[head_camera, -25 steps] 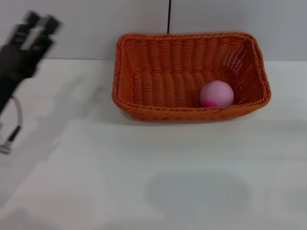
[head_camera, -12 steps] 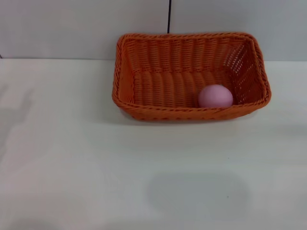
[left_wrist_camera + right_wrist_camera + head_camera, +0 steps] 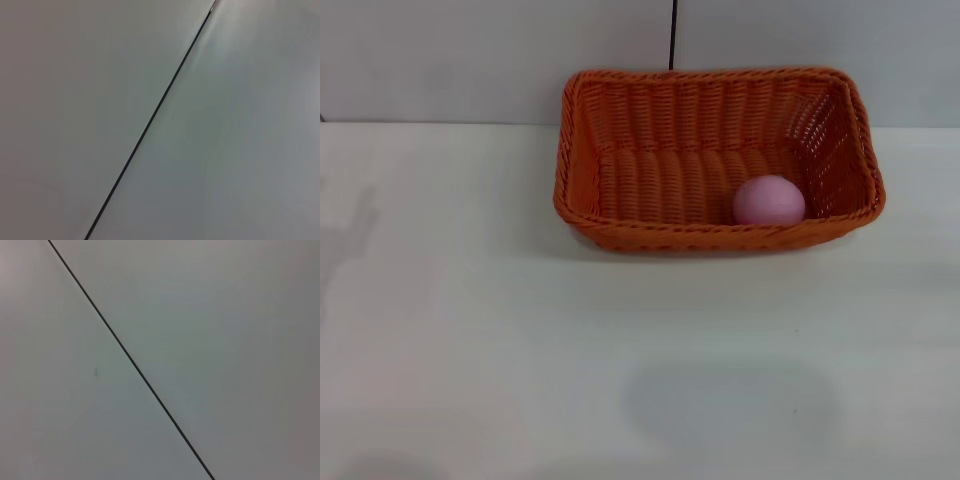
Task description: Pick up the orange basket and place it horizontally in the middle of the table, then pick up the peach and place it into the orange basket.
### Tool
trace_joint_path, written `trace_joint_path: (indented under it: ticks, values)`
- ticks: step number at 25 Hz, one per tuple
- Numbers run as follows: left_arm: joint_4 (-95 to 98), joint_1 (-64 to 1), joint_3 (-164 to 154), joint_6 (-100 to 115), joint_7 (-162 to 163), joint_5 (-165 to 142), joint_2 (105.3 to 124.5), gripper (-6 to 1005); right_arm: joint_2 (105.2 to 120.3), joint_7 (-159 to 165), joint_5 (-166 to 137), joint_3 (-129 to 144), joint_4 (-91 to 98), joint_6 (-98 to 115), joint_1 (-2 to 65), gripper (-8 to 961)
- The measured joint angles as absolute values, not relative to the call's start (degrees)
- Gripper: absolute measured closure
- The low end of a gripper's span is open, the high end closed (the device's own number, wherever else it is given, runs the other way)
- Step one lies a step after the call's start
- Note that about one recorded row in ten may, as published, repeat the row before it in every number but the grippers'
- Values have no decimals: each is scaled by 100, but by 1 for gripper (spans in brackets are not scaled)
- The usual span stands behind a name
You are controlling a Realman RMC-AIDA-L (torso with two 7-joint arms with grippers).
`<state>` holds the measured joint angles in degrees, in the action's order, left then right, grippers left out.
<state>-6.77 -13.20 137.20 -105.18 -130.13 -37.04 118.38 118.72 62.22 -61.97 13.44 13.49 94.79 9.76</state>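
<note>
Peach (image 3: 769, 200), a small, round, soft-looking pink ball, is seen lying inside the bright orange rectangular woven wicker basket (image 3: 650, 165), on the basket floor near its right end and close against the near wall. The basket itself stands with its long side across, at the far edge of the wide, plain white table (image 3: 620, 380), slightly right of the table's middle, its back rim against the grey wall behind. From the look of it, the peach is judged to be light and yielding, apt to roll on a smooth surface and easily dented by a hard squeeze; it would best be taken across its widest part with moderate closing. The basket is judged to be light but bulky and fairly stiff, with openwork sides that could snag a finger; the braided rim along a long or short wall is the natural place to take hold of it. Neither the left gripper nor the right gripper appears in the head view, and each wrist view shows only a plain grey surface crossed by a thin dark seam, so nothing is seen held or touched and their opening cannot be told. As things lie, the task appears complete.
</note>
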Motion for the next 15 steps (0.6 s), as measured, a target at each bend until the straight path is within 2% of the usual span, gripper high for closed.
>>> trace_joint_path:
  ticks: [15]
  values:
    - [-670,-1257,13868,-10547,-13017,-3656,11839,198,11865,6222,-6196,1344,1354,9424,966,395]
